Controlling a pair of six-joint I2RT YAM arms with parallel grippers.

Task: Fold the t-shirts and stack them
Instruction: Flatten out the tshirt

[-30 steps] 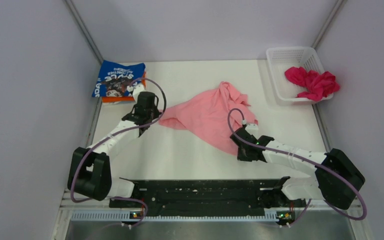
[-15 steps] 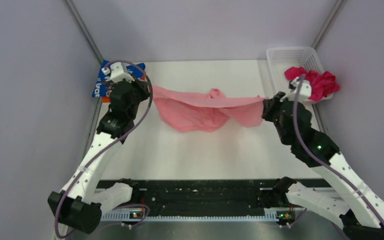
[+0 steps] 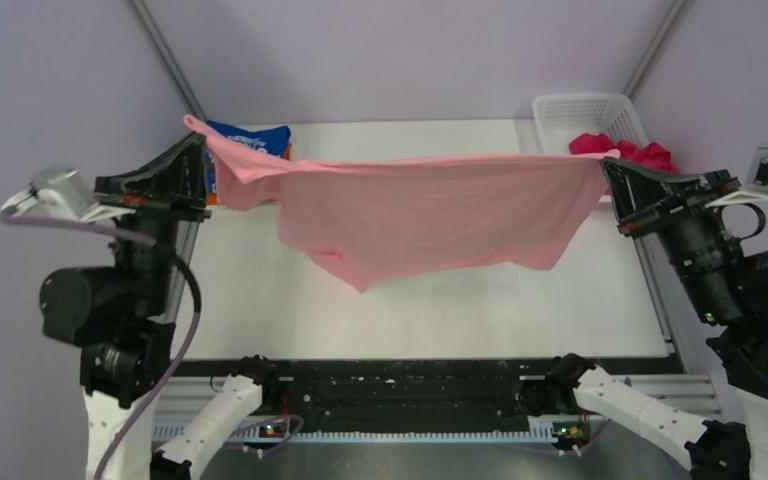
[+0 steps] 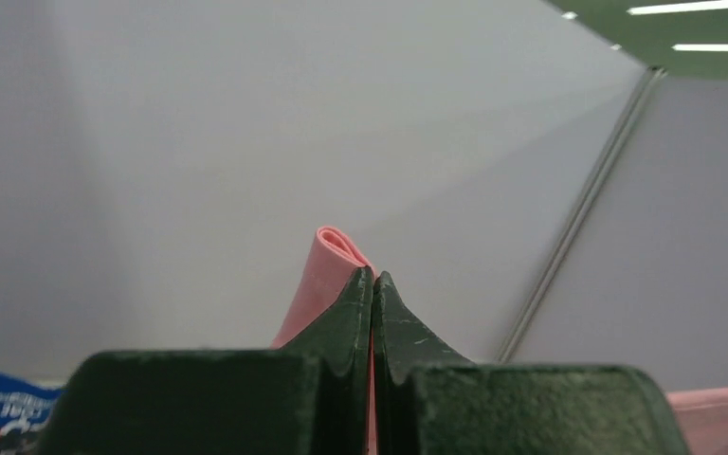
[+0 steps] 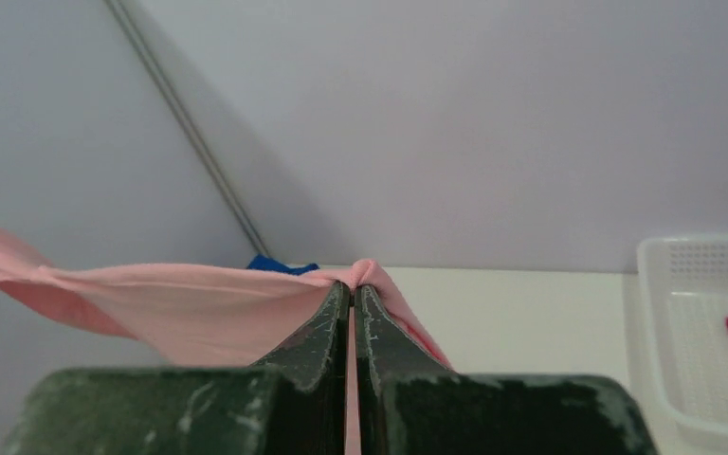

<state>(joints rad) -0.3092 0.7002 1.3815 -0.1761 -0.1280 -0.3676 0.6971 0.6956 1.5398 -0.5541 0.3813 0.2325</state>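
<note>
The light pink t-shirt [image 3: 430, 215] hangs stretched in the air between both grippers, above the white table [image 3: 430, 300]. My left gripper [image 3: 200, 140] is shut on its left end, pink cloth [image 4: 327, 275] showing between the jaws. My right gripper [image 3: 608, 165] is shut on its right end [image 5: 190, 303]. The blue t-shirt with white lettering [image 3: 255, 135] lies at the far left corner, mostly hidden behind the pink one, with a sliver of orange under it. The magenta t-shirt [image 3: 645, 152] lies in the basket.
The white lattice basket [image 3: 570, 110] stands at the far right corner and shows in the right wrist view [image 5: 697, 322]. Grey walls close in the left, right and back. A black rail [image 3: 410, 385] runs along the near edge.
Both arms have risen and spread apart, lifting the pink t-shirt off the table and pulling it from a sagging bunch into a wide hanging sheet.
</note>
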